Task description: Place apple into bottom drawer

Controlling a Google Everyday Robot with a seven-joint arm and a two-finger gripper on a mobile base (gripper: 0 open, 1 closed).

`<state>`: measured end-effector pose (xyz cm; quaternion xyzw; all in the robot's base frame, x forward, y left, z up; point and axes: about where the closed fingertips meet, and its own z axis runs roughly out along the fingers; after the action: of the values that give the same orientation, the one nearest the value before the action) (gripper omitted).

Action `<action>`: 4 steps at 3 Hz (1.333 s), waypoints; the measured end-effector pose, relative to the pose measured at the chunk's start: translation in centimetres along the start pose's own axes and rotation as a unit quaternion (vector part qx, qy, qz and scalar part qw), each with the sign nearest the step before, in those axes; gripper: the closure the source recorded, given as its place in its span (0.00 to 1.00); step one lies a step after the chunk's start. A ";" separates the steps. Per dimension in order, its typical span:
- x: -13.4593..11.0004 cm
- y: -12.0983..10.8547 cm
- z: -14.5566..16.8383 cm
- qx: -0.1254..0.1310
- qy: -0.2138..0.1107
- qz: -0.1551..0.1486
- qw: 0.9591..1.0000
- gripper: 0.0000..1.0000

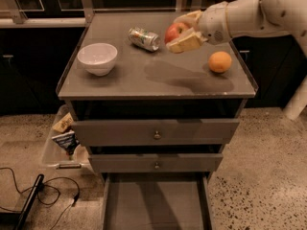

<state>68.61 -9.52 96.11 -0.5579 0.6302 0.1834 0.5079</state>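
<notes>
My gripper [183, 31] is shut on the red apple [174, 32] and holds it in the air above the back middle of the cabinet top [144, 75]. The arm comes in from the upper right. The apple's shadow falls on the top below it. The bottom drawer [156, 202] is pulled open at the bottom of the cabinet, its flat grey floor bare.
A white bowl [97, 58] sits at the top's left, a crushed can [144, 38] lies at the back, and an orange [220, 62] sits at the right. Two upper drawers [156, 133] with knobs are shut. A bin of snacks [64, 138] and cables [33, 200] are on the floor at left.
</notes>
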 end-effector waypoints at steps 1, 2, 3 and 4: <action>-2.7 4.5 -2.8 0.019 -0.052 -0.030 0.998 1.00; -0.6 9.7 -4.7 0.025 -0.060 -0.013 0.998 1.00; 6.3 15.8 -7.8 0.021 -0.010 0.036 0.999 1.00; 14.6 22.4 -9.0 0.005 0.065 0.096 0.993 1.00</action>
<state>46.79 -17.30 79.99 -0.5032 0.7131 0.1919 0.4488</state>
